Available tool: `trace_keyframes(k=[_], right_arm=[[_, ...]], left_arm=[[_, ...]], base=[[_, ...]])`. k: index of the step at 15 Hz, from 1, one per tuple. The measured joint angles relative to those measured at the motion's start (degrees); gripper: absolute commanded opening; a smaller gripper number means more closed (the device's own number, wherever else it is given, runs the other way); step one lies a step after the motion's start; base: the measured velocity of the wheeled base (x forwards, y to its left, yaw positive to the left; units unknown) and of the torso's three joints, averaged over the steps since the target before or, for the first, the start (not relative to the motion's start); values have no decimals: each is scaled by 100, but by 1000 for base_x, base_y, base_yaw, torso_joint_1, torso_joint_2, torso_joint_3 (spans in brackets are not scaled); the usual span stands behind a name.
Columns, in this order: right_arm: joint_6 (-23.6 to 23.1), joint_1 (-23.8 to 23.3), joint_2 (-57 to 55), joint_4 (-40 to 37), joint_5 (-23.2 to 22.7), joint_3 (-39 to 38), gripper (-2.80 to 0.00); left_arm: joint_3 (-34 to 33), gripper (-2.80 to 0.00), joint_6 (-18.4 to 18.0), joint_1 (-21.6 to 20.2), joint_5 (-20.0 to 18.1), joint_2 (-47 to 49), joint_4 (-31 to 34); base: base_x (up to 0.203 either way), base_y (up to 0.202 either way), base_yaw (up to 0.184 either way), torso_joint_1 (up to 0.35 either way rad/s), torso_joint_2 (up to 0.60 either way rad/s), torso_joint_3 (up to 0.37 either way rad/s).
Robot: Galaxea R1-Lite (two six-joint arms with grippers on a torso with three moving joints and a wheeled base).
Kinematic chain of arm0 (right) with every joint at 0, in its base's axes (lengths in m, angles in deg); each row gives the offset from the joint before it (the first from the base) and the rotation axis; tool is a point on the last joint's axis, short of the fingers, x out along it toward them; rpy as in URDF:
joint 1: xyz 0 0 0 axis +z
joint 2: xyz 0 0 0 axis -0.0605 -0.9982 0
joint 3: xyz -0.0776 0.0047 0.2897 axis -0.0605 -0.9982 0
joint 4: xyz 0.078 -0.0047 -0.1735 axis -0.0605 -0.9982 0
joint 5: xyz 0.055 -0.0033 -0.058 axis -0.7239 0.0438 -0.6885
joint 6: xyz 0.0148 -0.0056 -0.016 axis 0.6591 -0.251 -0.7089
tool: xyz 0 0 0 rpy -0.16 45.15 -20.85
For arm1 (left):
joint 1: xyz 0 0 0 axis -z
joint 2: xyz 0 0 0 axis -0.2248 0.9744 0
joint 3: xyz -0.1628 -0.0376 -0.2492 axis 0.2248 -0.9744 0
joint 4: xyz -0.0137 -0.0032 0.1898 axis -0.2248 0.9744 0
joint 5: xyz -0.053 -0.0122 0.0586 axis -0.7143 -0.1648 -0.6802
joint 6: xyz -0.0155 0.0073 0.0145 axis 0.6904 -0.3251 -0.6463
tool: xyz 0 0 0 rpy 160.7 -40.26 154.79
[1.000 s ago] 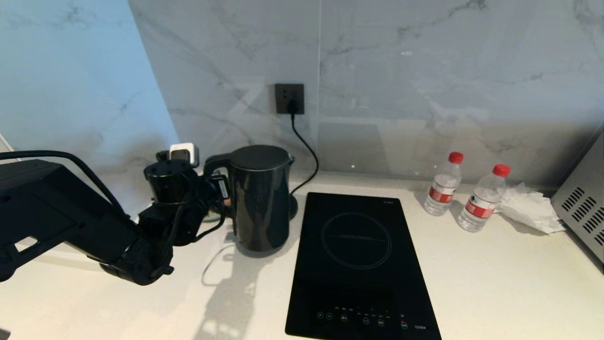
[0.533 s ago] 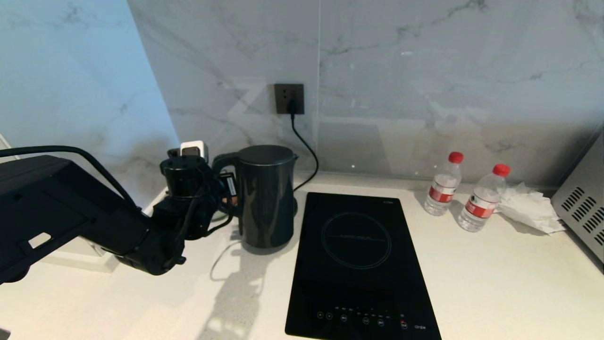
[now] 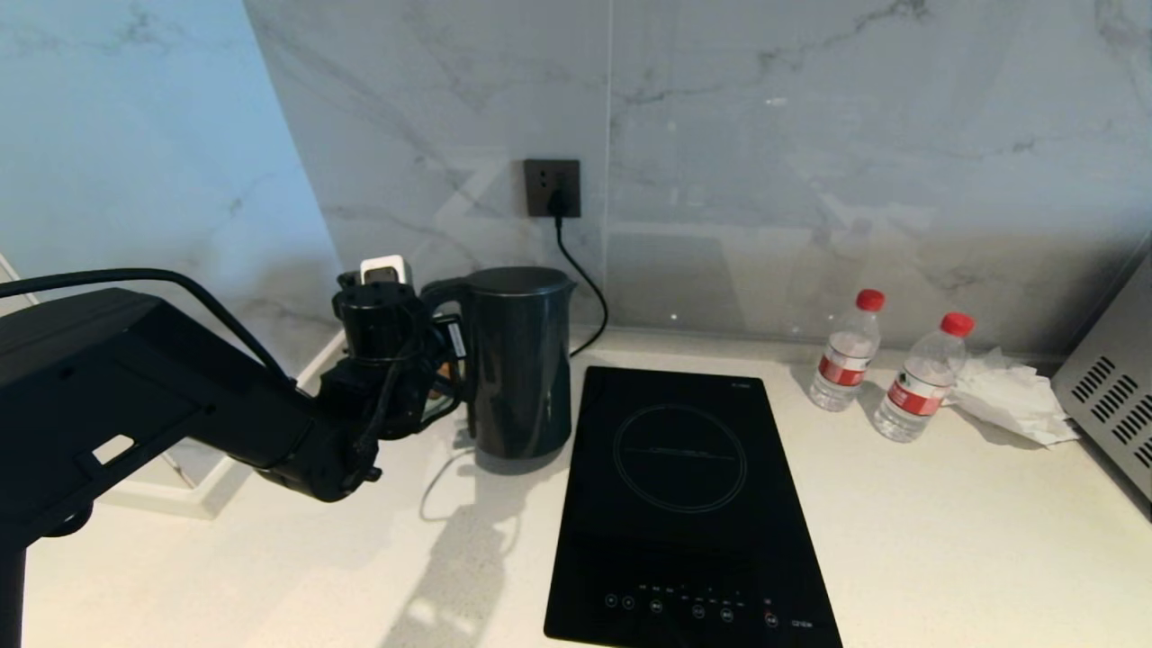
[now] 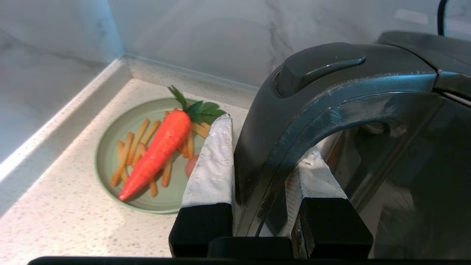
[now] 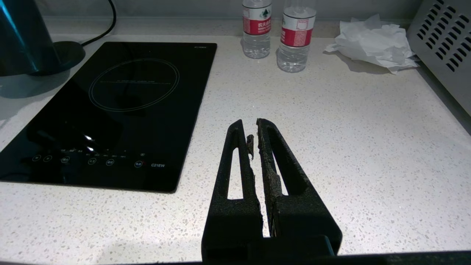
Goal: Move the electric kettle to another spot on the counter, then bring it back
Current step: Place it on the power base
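Kettle handling, nearest first: your right gripper (image 5: 254, 138) hangs parked over bare counter (image 3: 900, 540), jaws pressed together on nothing; your left gripper (image 4: 257, 154) clamps the loop handle (image 4: 312, 99) of the electric kettle (image 3: 520, 360), which stands upright beside the induction hob (image 3: 684, 504). Expect a rigid, glossy, possibly top-heavy jug; hold the handle only. Behind it sit the corded base (image 5: 68, 53), a plate (image 4: 110, 147) in the corner, and the wall; open room lies toward you.
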Motion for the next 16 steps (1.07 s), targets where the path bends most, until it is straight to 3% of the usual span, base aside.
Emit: trace_keyframes(k=[8,12,16], right_arm=[[2,0,0,0,0,0,-280],[2,0,0,1,2,0,-280],[0,0,0,2,0,0,-280]], left_arm=[[358,-280,121,165,-9,198,40],[742,-280,363,223,2,240,565],[1077,-280,389,269,18,385,654]], base=[[0,0,0,0,0,0],[0,0,0,0,0,0],[0,0,0,0,0,0]])
